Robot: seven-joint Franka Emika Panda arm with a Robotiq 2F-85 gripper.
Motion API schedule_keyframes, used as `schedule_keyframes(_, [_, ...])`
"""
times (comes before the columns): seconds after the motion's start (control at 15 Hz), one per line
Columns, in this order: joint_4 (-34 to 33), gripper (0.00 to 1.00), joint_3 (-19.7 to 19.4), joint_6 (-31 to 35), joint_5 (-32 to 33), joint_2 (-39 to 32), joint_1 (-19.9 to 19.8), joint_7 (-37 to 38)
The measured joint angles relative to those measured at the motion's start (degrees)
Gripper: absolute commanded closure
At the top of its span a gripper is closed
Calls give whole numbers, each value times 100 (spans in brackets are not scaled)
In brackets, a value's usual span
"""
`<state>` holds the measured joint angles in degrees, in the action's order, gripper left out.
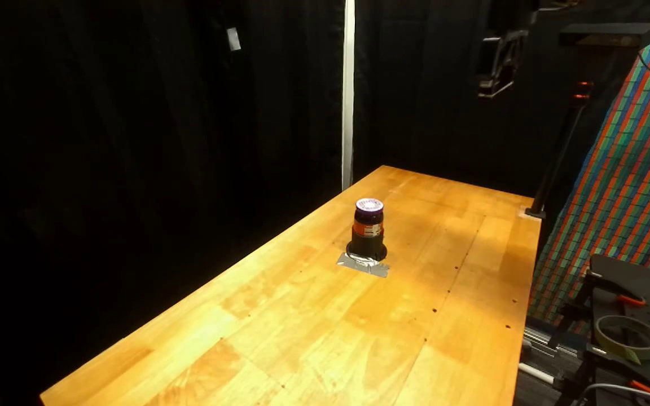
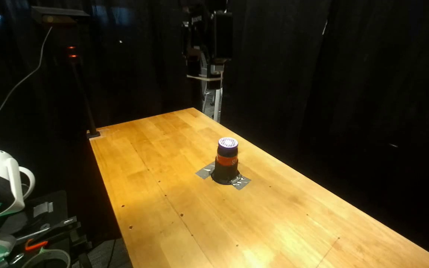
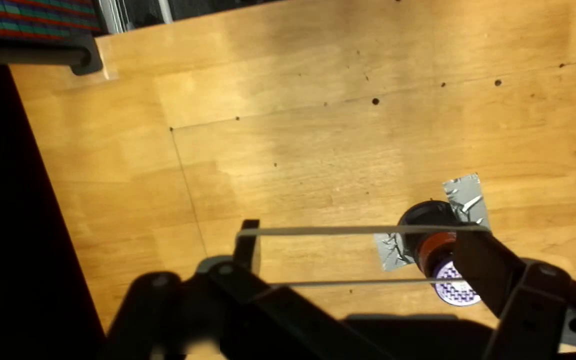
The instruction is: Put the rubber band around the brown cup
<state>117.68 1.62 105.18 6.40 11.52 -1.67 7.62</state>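
Note:
The brown cup (image 1: 368, 230) is a short dark cylinder with an orange-red band and a white-and-purple patterned top. It stands upright on the wooden table in both exterior views (image 2: 226, 162). In the wrist view the cup (image 3: 433, 245) is below the right finger, which hides part of it. My gripper (image 3: 363, 237) is open, high above the table and toward its far end in an exterior view (image 2: 205, 76). The pale rubber band (image 3: 338, 230) is stretched around both spread fingers, and also shows in an exterior view (image 2: 203, 78). The band is apart from the cup.
Silver tape (image 1: 363, 265) holds the cup's base to the wooden table (image 1: 325, 338). A black post (image 1: 556, 146) with a camera stands at the table's far corner. A dark side cart (image 1: 641, 293) with a tape roll (image 1: 627, 337) is beside the table. Black curtains surround it.

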Motion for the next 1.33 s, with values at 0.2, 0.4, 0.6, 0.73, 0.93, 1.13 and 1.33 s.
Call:
schedule_keyframes(0.2, [-412, 0, 254, 520, -32, -804, 264, 297])
schedule_keyframes(0.4, [-790, 0, 288, 1082, -157, -1534, 396, 341])
schedule_keyframes(0.6, [-1169, 0, 269, 1337, -413, -2173, 400, 340])
schedule_keyframes(0.73, [-1390, 0, 252, 1435, -623, -2546, 398, 336])
schedule_keyframes(0.93, [-1670, 0, 256, 1552, -849, -3011, 408, 335])
schedule_keyframes(1.13, [-1956, 0, 258, 1564, -920, -3423, 451, 338])
schedule_keyframes(1.33, [-2240, 0, 256, 1618, -920, -3805, 534, 360])
